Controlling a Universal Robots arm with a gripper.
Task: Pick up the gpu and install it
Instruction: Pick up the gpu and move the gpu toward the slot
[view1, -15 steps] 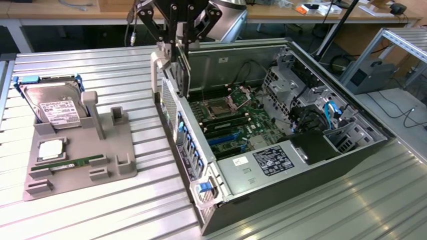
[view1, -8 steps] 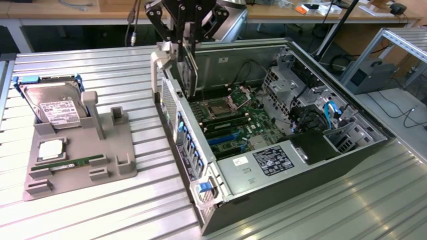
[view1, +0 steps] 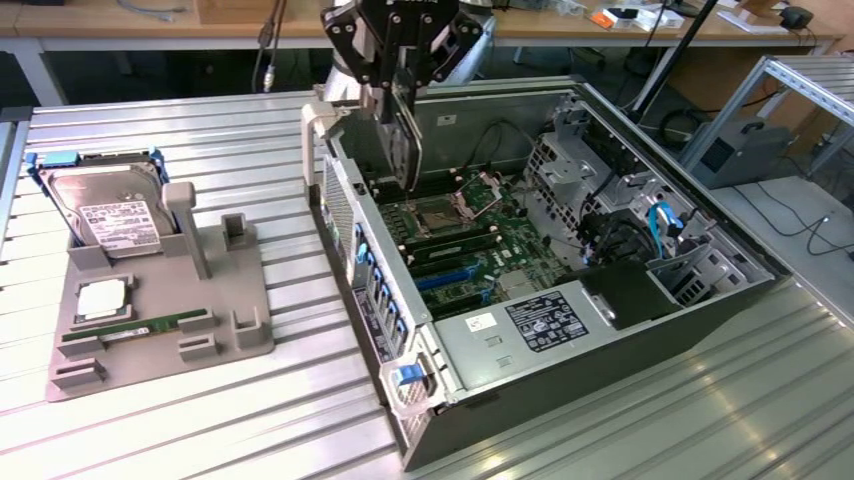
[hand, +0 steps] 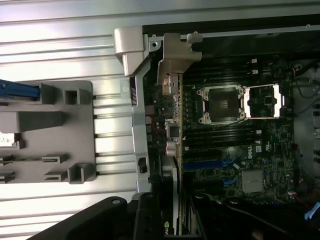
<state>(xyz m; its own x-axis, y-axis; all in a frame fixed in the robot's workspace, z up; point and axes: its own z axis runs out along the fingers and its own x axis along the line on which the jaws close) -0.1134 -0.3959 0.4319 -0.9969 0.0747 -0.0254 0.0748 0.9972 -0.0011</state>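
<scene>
gripper (view1: 398, 95): clamped on the gpu (view1: 404, 150), card hanging on edge over the open computer case (view1: 441, 420).
surface: ribbed metal table (view1: 174, 430) under the case.
room: wooden bench (view1: 134, 20) behind the case.

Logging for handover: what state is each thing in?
Black robot claw: shut on thin dark gpu card.
Gpu card: hanging edge-down from the claw.
Dark metal computer case: side panel off.
Silver hard drive, white label: parked in grey holder.
</scene>
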